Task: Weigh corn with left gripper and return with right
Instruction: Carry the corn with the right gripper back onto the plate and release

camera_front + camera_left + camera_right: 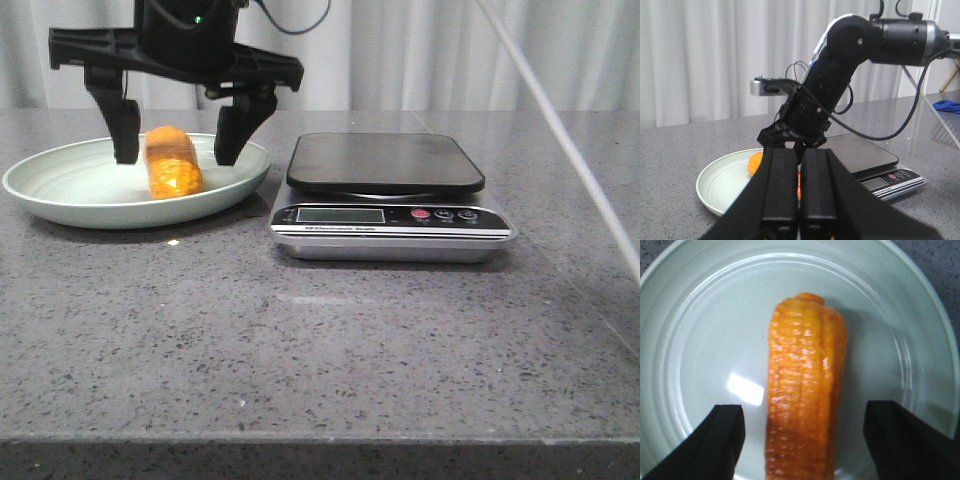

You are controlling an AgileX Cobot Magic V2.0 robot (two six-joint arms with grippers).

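The corn [172, 165] lies on its side in the pale plate [60, 205] at the far left of the surface [300, 340]. The right pincer [176, 157] hangs over it, fingers spread wide on either side and apart from the cob, gripping nothing. The left pincer [800, 155] is off to the left, its fingers pressed together and empty. The scale [385, 165] just right of the plate has a bare platform; its display cannot be read. With the right arm at the plate, the task looks to be at its close — corn weighed and returned — leaving only the arm's retreat.
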